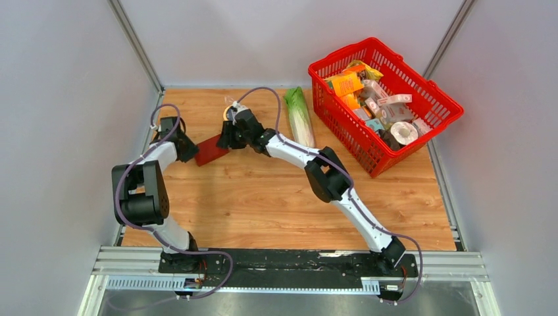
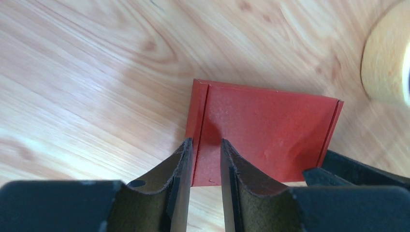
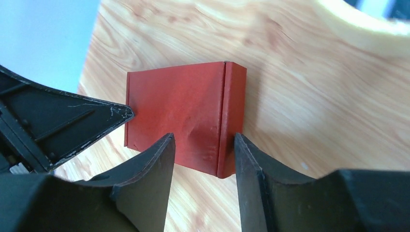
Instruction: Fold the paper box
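The paper box (image 1: 210, 151) is a dark-red shallow block lying flat on the wooden table at the far left. In the left wrist view the box (image 2: 266, 135) has a narrow folded strip along its left edge. My left gripper (image 2: 205, 145) hovers over that edge with its jaws a narrow gap apart and table showing between them. In the right wrist view the box (image 3: 179, 116) has a raised side wall at its right end. My right gripper (image 3: 203, 140) is open, its fingers astride that end and apart from it. Both grippers (image 1: 187, 150) (image 1: 227, 138) flank the box.
A roll of tape (image 1: 230, 110) lies just beyond the box, and it shows in the left wrist view (image 2: 387, 63) and the right wrist view (image 3: 358, 19). A green leafy vegetable (image 1: 299, 118) lies at the back middle. A red mesh basket (image 1: 345, 128) full of packets stands at the back right.
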Controlling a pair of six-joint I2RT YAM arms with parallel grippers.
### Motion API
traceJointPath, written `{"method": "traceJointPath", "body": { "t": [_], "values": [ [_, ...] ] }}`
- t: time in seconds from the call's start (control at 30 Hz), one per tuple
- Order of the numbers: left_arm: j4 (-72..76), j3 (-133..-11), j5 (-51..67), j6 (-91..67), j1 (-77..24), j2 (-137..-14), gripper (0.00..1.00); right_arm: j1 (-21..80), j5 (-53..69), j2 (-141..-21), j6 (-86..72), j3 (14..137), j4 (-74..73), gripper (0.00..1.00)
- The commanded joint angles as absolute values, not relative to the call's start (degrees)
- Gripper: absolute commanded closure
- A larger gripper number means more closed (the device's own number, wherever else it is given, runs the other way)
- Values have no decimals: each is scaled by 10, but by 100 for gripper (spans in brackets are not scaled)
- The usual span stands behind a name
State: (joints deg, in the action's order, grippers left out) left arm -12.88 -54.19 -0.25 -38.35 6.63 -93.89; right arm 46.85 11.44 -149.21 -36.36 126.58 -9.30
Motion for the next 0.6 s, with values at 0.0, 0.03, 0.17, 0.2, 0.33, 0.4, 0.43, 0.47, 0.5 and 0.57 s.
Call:
{"method": "traceJointPath", "body": {
  "t": [0.0,0.03,0.17,0.2,0.33,0.4,0.43,0.47,0.5,0.57],
  "values": [
    [-131,-614,40,-365,93,-947,65,497,160,-1551,-402,1379,23,50],
    [-141,-628,37,-352,98,-952,65,496,165,-1581,-405,1401,31,50],
    [-169,-699,69,-328,120,-1018,65,497,140,-1634,-427,1465,92,47],
    [-179,-737,73,-323,125,-1030,65,497,135,-1640,-431,1478,104,46],
    [-188,-795,75,-314,131,-1074,65,500,100,-1655,-412,1507,134,43],
    [-196,-820,65,-313,132,-1084,64,503,73,-1654,-392,1514,134,40],
    [-200,-828,62,-309,134,-1091,64,502,57,-1656,-385,1524,135,35],
    [-222,-836,54,-309,133,-1092,64,500,55,-1658,-382,1529,135,34],
    [-228,-843,32,-308,134,-1092,62,498,50,-1658,-380,1535,133,33],
    [-239,-842,9,-303,135,-1078,52,493,42,-1646,-375,1530,125,25]
  ]
}}
